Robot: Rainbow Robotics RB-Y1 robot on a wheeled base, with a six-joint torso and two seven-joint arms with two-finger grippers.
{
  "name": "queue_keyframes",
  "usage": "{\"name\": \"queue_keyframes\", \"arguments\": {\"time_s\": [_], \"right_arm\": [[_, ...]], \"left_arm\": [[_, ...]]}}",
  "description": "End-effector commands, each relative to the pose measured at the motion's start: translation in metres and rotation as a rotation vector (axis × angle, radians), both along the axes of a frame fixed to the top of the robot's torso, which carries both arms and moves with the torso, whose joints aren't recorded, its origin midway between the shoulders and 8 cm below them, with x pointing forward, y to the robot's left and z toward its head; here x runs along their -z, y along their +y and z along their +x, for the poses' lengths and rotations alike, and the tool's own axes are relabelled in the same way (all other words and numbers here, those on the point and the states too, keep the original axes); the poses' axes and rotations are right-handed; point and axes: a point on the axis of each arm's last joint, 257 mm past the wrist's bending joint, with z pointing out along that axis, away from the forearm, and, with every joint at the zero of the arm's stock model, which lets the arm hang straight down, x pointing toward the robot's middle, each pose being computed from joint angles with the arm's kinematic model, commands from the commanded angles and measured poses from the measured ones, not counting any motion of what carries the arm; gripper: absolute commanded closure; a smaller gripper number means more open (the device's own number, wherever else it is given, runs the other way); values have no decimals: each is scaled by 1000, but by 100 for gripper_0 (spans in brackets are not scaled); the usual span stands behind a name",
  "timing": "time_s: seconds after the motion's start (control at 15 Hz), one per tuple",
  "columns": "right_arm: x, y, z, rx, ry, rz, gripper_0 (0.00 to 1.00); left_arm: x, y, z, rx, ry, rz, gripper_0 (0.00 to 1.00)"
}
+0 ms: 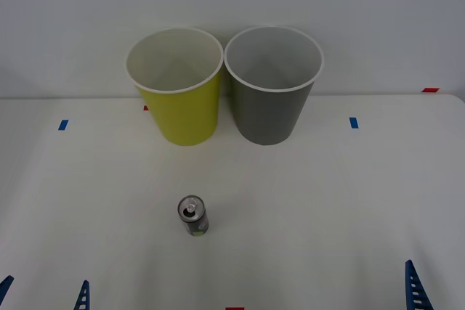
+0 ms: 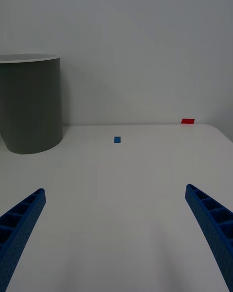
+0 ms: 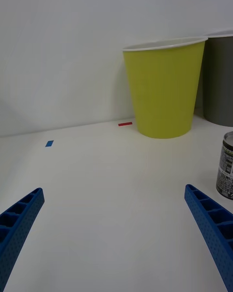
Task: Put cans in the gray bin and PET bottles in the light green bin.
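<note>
Left gripper (image 1: 43,294) low at about 7 o'clock in the front view, just two blue ribbed fingertips poking up from the lower edge, spread apart. Same left gripper (image 3: 116,238) in its own wrist view, fingers (image 3: 19,219) wide apart, nothing between them. Right gripper (image 2: 116,238) likewise spread wide and empty, with one blue ribbed finger (image 1: 416,288) at about 5 o'clock in the front view.
</note>
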Motion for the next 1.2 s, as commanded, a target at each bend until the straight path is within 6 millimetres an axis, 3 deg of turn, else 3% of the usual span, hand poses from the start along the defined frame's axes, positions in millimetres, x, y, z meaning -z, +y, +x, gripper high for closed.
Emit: {"name": "queue_keyframes", "arguments": {"time_s": [0.07,1.2], "right_arm": [[0,0,0,0,0,0,0],[0,0,0,0,0,0,0]], "left_arm": [[0,0,0,0,0,0,0],[0,0,0,0,0,0,0]]}}
